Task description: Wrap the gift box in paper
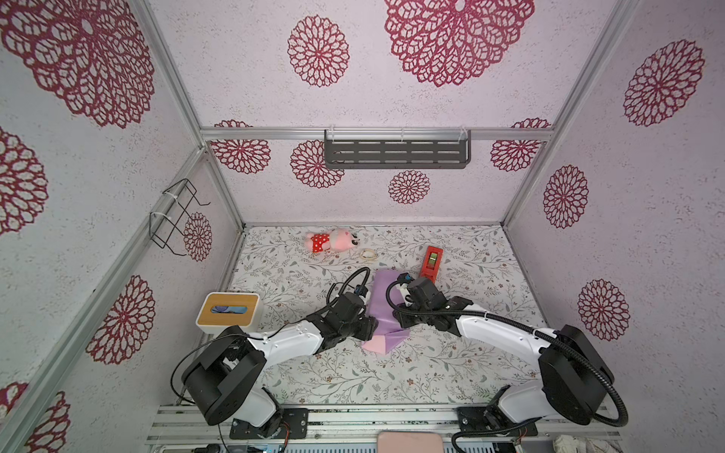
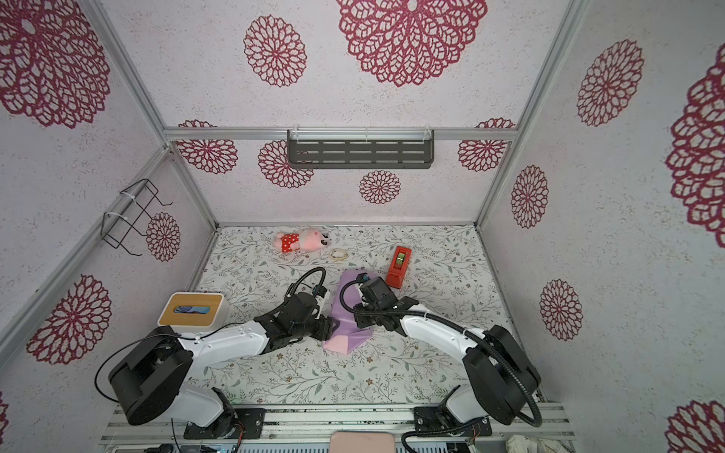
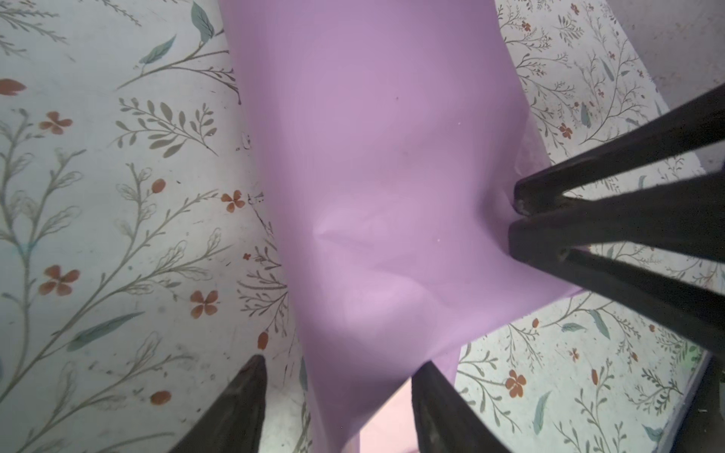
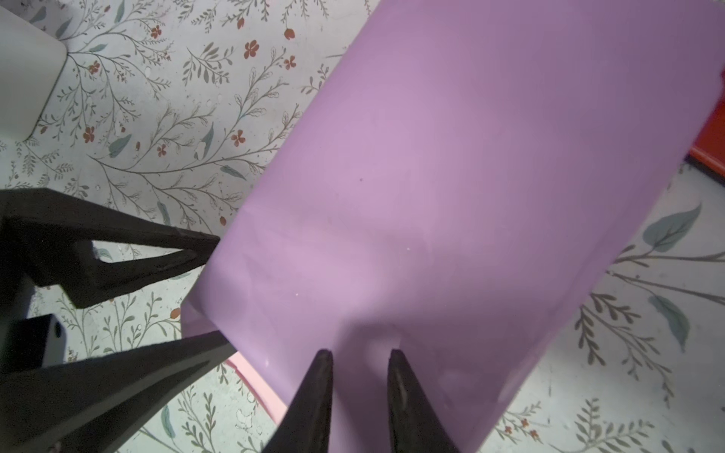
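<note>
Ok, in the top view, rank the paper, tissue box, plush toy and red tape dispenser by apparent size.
1-2. paper and tissue box: about alike, and the paper is partly hidden, so I won't rank these two.
3. plush toy
4. red tape dispenser

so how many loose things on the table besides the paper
4: tissue box at the left, plush toy at the back, a ring beside it, dispenser right of the paper. The paper may hide more.

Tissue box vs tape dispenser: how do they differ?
The tissue box is white with a wooden top; the tape dispenser is red. The box is broad and blocky, the dispenser narrow. The box sits far left, the dispenser right of the paper. Both rest on the table.
</note>
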Tool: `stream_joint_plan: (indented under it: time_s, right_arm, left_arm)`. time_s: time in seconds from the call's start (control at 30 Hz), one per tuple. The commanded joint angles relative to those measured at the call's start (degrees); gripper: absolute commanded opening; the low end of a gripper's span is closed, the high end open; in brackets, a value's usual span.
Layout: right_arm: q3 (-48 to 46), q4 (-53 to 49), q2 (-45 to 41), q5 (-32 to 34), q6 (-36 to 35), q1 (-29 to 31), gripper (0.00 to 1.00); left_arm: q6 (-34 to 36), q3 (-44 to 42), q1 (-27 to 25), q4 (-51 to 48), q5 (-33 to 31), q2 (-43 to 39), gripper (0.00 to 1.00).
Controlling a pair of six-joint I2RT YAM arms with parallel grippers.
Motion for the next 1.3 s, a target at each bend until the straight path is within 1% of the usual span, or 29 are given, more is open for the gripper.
stream_joint_plan:
  time_s: [0.0, 0.1, 0.27, 0.37, 0.57, 0.73, 0.8, 0.97, 1.07, 1.13, 1.2, 1.27]
  right_arm:
    - [-0.5, -1.9, -0.8, 1.0, -0.3, -0.2, 0.27]
    - [-0.6, -1.7, -0.6, 0.9, -0.2, -0.2, 0.27]
    - [-0.6, -1.4, -0.3, 0.7, -0.1, -0.2, 0.26]
    - [-0.6, -1.6, -0.3, 0.7, -0.1, -0.2, 0.26]
    - [-0.7, -1.3, 0.0, 0.4, 0.0, -0.2, 0.26]
    - [-0.9, -1.0, 0.3, 0.2, 0.0, -0.2, 0.25]
    - [-0.9, -0.9, 0.3, 0.1, 0.0, -0.2, 0.25]
    - [-1.1, -0.6, 0.3, 0.0, 0.1, -0.2, 0.25]
    - [-1.2, -0.5, 0.4, -0.1, 0.2, -0.1, 0.25]
    - [-1.3, -0.4, 0.5, -0.1, 0.3, -0.2, 0.25]
    - [-1.2, -0.4, 0.5, -0.1, 0.3, -0.2, 0.24]
    - [-1.2, -0.4, 0.5, -0.1, 0.4, -0.2, 0.24]
  left_arm:
    - [1.6, 0.2, -0.6, -1.8, -0.6, -0.2, 0.56]
    - [2.0, -0.4, -0.5, -2.0, -1.7, -0.6, 0.51]
    - [2.2, 1.2, -0.5, -2.1, -1.2, 1.3, 0.43]
    - [1.8, 2.0, -0.6, -1.7, -1.2, 2.3, 0.35]
    - [0.0, 2.5, -0.7, -1.2, -1.3, 2.5, 0.22]
    - [-1.7, 2.9, -1.3, -1.5, -1.9, 3.1, 0.14]
    - [-2.3, 3.1, -1.6, -1.6, -2.1, 3.4, 0.13]
    - [-3.9, 3.7, -2.1, -2.6, -2.8, 3.2, 0.13]
    - [-5.0, 3.6, -2.2, -3.1, -2.3, 2.5, 0.27]
    - [-5.9, 3.3, -2.3, -3.9, -2.1, 1.7, 0.34]
    - [-6.5, 2.9, -2.3, -4.2, -1.6, 1.0, 0.38]
    - [-7.0, 2.4, -2.3, -4.5, -1.1, 0.2, 0.39]
